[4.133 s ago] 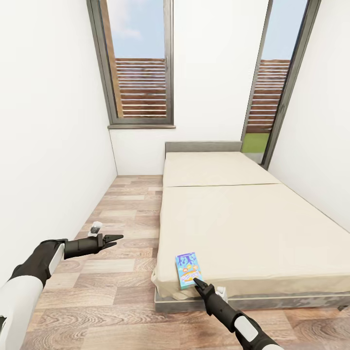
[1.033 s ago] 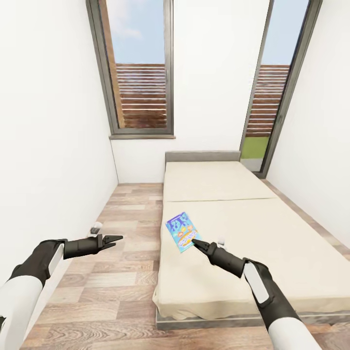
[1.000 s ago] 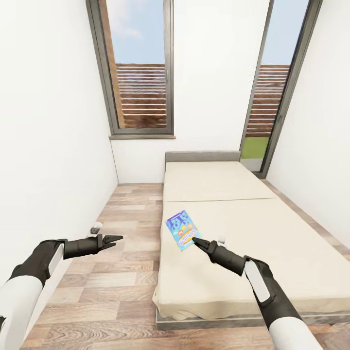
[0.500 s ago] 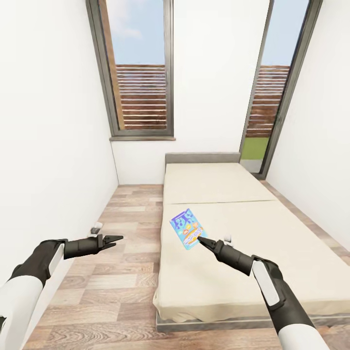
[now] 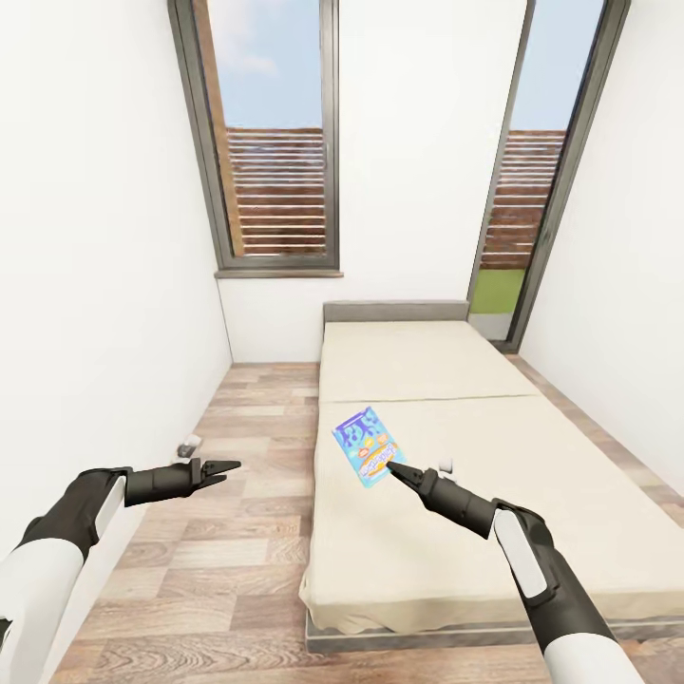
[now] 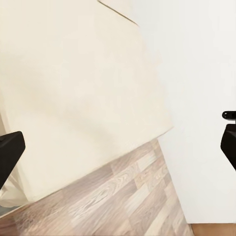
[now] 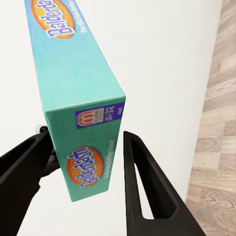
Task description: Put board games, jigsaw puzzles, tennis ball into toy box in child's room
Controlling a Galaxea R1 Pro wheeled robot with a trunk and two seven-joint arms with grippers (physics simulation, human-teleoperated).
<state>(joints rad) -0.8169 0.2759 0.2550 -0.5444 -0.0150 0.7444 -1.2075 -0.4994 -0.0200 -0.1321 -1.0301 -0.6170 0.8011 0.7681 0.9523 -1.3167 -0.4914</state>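
Head view, centre of the frame: the right gripper pinches the corner of a blue board game, tilted up above the cream bed near its left edge. Right wrist view has its fingers either side of the box's teal end. At lower left, over the wooden floor, the left gripper holds nothing, fingers spread.

Right arm extended over the bed, its gripper pinching the board game by 1 end; left gripper held beside the bed, fingers spread.
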